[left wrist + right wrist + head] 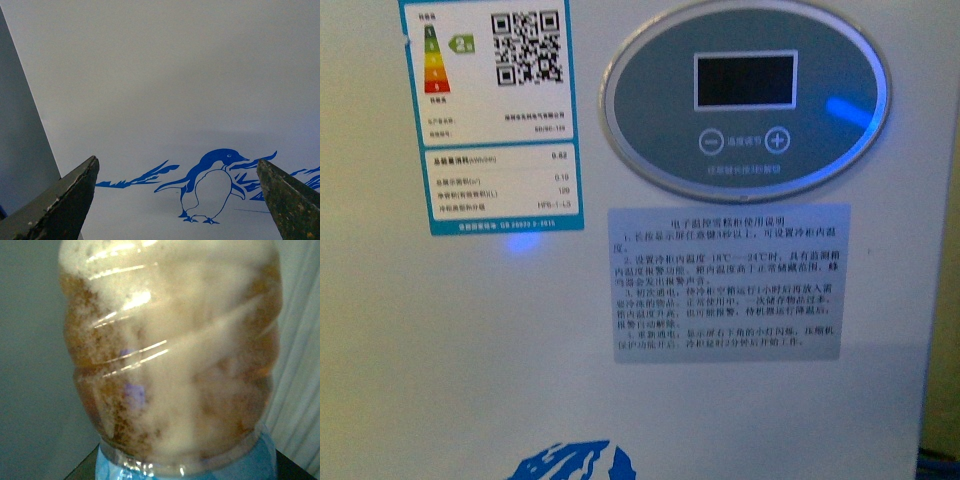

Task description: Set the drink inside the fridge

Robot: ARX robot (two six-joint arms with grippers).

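The fridge (740, 420) fills the front view as a white panel with an oval grey control display (745, 98), and neither arm shows there. In the left wrist view my left gripper (177, 172) is open, its dark fingertips (75, 192) wide apart with nothing between them, facing the fridge (165, 85) front and its blue penguin graphic (210, 185). The drink (170, 350), a ribbed clear bottle of amber liquid, fills the right wrist view very close up. My right gripper is shut on the drink; its fingers are hidden behind the bottle. The cap is out of view, but a light-blue label shows at the bottom.
An energy label with a QR code (490, 110) and a grey instruction sticker (728, 282) are stuck on the fridge front. A grey wall surface (20, 140) stands beside the fridge in the left wrist view. Pale vertical folds (300, 365) show behind the bottle.
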